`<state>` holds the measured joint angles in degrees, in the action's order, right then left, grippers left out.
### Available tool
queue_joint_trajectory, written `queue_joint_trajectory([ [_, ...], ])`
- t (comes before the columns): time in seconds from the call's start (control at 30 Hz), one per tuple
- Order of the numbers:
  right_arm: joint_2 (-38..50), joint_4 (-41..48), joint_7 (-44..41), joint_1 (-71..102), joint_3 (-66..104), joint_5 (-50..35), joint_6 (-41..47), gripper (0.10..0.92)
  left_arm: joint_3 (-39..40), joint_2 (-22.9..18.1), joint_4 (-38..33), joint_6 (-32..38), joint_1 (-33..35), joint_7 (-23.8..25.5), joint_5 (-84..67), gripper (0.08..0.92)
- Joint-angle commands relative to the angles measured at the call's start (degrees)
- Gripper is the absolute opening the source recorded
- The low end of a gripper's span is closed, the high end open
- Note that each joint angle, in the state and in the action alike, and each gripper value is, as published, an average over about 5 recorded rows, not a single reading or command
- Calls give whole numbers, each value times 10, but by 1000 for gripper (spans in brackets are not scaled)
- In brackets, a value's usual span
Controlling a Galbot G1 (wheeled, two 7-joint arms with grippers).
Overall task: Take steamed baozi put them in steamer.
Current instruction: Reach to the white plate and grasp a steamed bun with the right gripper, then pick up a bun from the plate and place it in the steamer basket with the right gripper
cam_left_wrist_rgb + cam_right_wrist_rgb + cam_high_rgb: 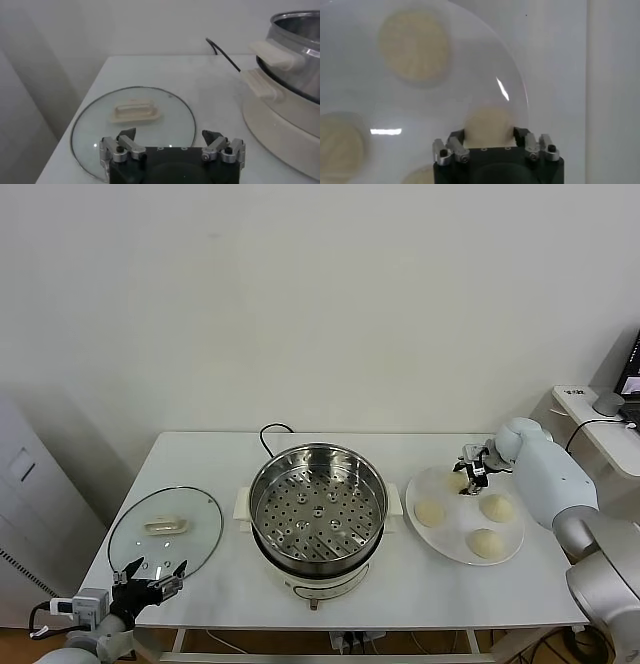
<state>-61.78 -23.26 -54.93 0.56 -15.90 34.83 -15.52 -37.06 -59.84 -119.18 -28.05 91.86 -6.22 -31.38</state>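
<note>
The steel steamer (318, 504) with its perforated tray stands mid-table and holds nothing; its side shows in the left wrist view (295, 65). Several cream baozi lie on a white plate (450, 546) to its right: one at the near left (430, 511), one at the right (496, 506), one at the front (486, 542). My right gripper (472, 474) is over the plate's far part, closing on a fourth baozi (459, 481). In the right wrist view the fingers (457, 142) are on both sides of that baozi (489, 122), low over the plate (470, 75). My left gripper (150, 584) hangs open and empty by the table's front left.
A round glass lid (165, 532) with a cream handle lies left of the steamer, just beyond the left gripper (169, 136). A black cord (270, 434) runs behind the steamer. A side table (600, 429) stands at the far right, a white cabinet (30, 504) at the left.
</note>
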Motion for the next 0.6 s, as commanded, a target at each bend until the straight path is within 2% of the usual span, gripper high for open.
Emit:
queue_joint_trajectory([
  [0.03,-5,7,-3,-1,11,5,3,500,-1,0,-1,0,0,0,-1,823],
  [0.17,5,-12,-10,-1,4,-3,0,495,-2,-3,-4,-1,1,-1,-1,823],
  [0.3,34,-61,-24,-12,-35,-46,3,493,-6,-6,-11,-2,9,-2,0,823],
  [0.47,113,-212,-52,-70,-170,-198,21,494,-8,-8,-16,-3,15,-2,1,823],
  [0.6,136,-291,-77,-139,-235,-269,0,499,-8,-9,-22,-3,18,-2,2,823],
])
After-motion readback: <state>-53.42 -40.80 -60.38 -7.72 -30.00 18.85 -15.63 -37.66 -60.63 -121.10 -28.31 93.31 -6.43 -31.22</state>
